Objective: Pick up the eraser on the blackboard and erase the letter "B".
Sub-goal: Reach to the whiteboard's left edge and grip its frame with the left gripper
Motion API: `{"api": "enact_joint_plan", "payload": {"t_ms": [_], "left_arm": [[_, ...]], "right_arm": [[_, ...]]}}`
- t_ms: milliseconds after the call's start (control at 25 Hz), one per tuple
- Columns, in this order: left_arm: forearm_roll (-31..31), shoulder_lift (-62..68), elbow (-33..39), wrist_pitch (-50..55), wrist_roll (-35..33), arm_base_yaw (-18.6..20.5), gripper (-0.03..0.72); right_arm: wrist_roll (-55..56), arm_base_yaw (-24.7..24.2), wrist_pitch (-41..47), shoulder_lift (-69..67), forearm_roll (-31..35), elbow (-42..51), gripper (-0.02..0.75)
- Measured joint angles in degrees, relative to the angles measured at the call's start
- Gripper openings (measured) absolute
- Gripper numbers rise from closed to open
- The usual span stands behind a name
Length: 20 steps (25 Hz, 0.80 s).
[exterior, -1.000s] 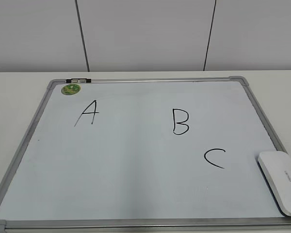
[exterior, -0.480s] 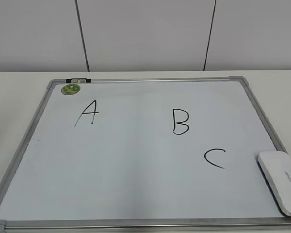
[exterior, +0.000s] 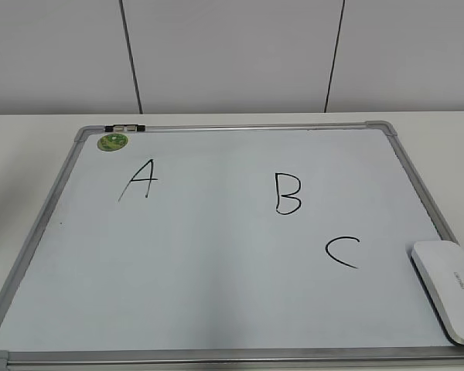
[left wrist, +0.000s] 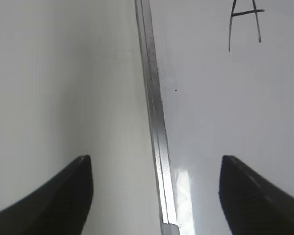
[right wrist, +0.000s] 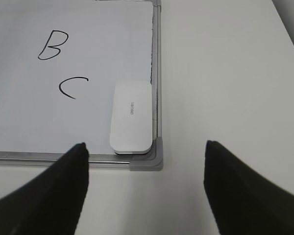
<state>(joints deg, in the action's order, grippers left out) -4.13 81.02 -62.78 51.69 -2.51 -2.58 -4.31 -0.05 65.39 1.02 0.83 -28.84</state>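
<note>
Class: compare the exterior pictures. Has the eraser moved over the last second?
No. The eraser lies in the same spot at the board's near right corner, just right of the C, as before.

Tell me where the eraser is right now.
The eraser lies flat in the near right corner of the blackboard in the exterior view, against the right frame, just right of the letter C and untouched by either hand.
</note>
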Motion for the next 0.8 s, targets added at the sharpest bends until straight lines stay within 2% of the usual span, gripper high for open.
{"api": "enact_joint_plan", "payload": {"t_ms": [400, 640, 800], "left_arm": [[-1.8, 17.2, -2.0, -5.7, -0.5, 0.0, 0.466], [-1.9, 25.8, -7.4, -6.0, -0.5, 0.0, 0.36], [-2.4, 30.9, -12.1, -3.5, -0.5, 0.0, 0.321]], "right_arm": [[0.0, 0.0, 0.0, 0.0, 0.0, 0.0, 0.563], [0.0, 0.0, 0.0, 0.0, 0.0, 0.0, 0.563], [0.0, 0.0, 0.0, 0.0, 0.0, 0.0, 0.563]]}}
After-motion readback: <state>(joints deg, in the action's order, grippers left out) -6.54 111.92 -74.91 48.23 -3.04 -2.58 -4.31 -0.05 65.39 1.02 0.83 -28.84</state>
